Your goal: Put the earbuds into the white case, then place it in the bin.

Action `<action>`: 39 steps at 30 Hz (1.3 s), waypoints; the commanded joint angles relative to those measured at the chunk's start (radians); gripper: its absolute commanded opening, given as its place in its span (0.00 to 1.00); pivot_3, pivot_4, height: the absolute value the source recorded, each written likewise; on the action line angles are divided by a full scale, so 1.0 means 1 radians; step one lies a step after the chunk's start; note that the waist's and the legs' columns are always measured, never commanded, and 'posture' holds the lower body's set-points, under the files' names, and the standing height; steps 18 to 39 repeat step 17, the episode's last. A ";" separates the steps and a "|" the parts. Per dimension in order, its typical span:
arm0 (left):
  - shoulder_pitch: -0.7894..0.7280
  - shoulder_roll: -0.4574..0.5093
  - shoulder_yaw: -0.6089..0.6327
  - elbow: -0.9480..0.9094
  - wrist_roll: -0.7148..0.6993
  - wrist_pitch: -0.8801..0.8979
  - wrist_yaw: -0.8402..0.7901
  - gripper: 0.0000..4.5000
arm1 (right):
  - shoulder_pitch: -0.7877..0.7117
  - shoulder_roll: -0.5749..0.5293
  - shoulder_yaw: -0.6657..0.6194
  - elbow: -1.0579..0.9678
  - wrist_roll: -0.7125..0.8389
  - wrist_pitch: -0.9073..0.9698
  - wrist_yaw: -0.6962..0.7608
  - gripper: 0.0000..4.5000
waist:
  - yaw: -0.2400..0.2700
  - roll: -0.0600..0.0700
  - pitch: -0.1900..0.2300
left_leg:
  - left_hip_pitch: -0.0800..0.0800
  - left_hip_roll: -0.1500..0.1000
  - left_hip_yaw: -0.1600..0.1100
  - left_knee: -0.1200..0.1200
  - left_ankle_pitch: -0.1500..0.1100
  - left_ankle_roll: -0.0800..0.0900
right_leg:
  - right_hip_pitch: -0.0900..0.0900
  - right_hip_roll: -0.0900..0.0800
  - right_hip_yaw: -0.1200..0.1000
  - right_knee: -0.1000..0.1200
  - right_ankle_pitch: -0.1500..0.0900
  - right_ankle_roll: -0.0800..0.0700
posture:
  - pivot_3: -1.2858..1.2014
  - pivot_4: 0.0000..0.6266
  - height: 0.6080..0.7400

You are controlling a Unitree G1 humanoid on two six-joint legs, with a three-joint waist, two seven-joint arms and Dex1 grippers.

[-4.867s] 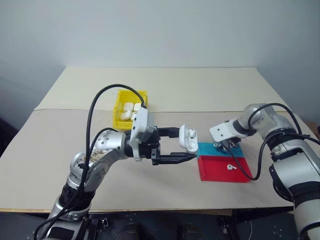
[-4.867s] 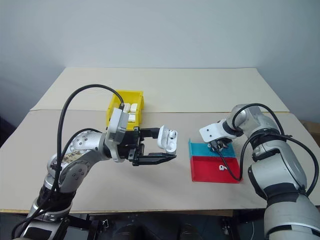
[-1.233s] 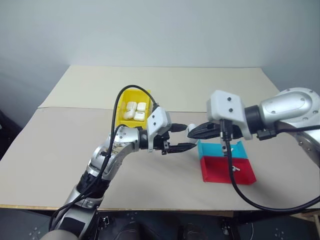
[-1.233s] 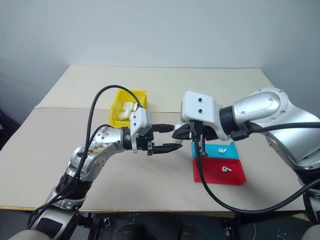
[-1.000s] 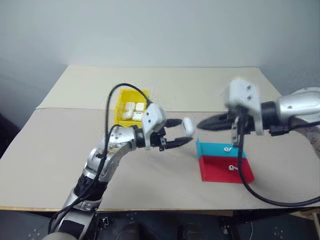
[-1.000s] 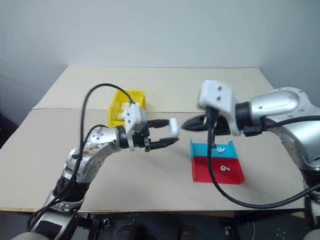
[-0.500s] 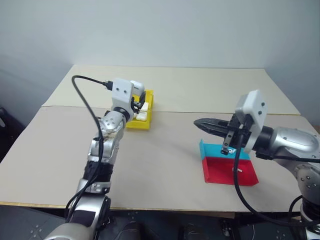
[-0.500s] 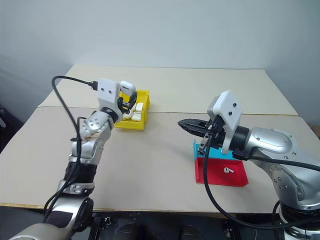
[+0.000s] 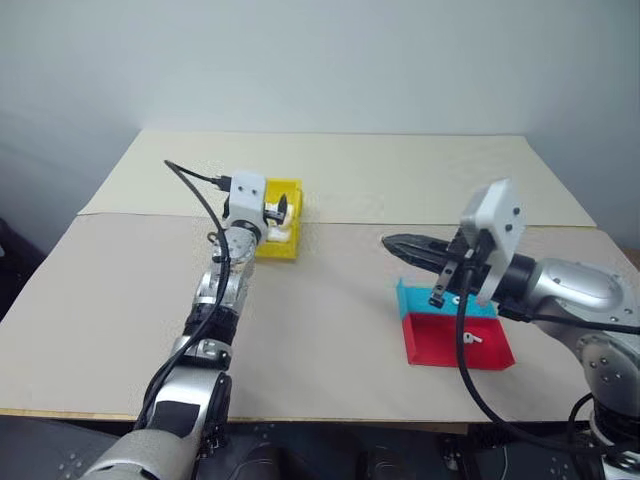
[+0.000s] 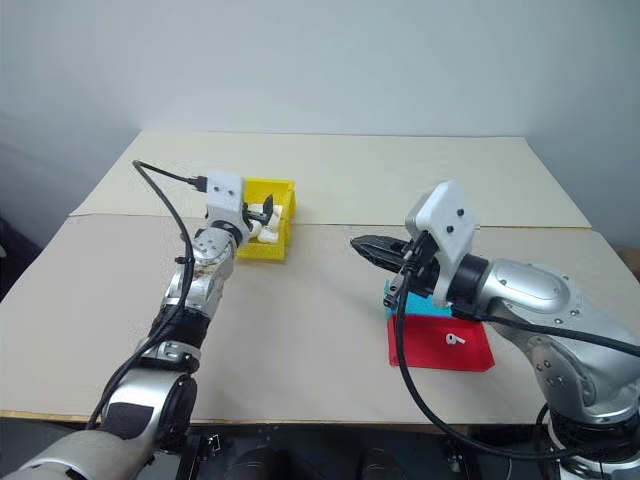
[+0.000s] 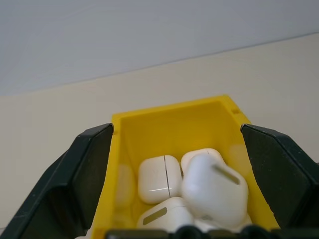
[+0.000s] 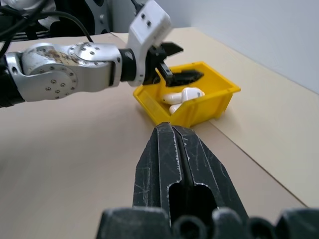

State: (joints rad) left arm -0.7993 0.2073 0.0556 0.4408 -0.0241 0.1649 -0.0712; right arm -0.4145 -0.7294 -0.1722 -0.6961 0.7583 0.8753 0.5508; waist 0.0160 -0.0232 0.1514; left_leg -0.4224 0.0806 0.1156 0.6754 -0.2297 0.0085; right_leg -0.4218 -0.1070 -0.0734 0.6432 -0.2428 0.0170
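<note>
A: Bin (image 9: 281, 235) first, since it sits furthest to the robot's left. Yellow, upright walls, on the tan table (image 9: 320, 300) near the seam between the two boards. Several closed white cases lie piled inside it.

B: And the left gripper (image 10: 265, 213)?

A: It hovers over the bin's near end, fingers spread wide. In the left wrist view one black finger (image 11: 79, 174) stands outside each long wall of the bin, and nothing is between them. The white case (image 11: 214, 188) lies just under it, on top of the other cases (image 11: 158, 179), lid shut and tilted.

B: So the case is free of the gripper?

A: Yes, it rests in the bin with the fingers clear of it on both sides.

B: Moving right?

A: Bare table in the middle, then the right gripper (image 9: 392, 243), held level above the table and pointing toward the robot's left. Its two fingers are pressed flat together with nothing between them; the right wrist view shows them as one closed wedge (image 12: 182, 164) aimed at the bin.

B: Below it?

A: The teal tray (image 9: 420, 300) and, touching its near edge, the red tray (image 9: 440, 345). One earbud (image 10: 455, 339) lies in the red tray. The right arm covers much of the teal tray, so I cannot tell what it holds.
</note>
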 commanded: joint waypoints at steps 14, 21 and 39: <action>0.765 0.573 0.390 -1.150 -0.650 0.512 -0.696 1.00 | 0.199 -0.144 0.025 0.131 -0.170 -0.263 0.283 0.00 | -0.014 0.000 0.000 | 0.007 0.002 0.000 -0.005 0.000 -0.001 | 0.002 0.001 0.003 0.002 0.000 0.000 | 0.52 0.24 1.00; 0.862 0.612 0.466 -1.203 -0.712 0.506 -0.750 1.00 | 0.207 -0.165 0.016 0.141 -0.174 -0.285 0.327 0.00 | -0.012 0.000 0.000 | 0.008 0.002 0.000 -0.006 0.000 -0.001 | 0.001 0.001 0.005 0.002 0.000 0.000 | 0.52 0.24 1.00; 0.862 0.612 0.466 -1.203 -0.712 0.506 -0.750 1.00 | 0.207 -0.165 0.016 0.141 -0.174 -0.285 0.327 0.00 | -0.012 0.000 0.000 | 0.008 0.002 0.000 -0.006 0.000 -0.001 | 0.001 0.001 0.005 0.002 0.000 0.000 | 0.52 0.24 1.00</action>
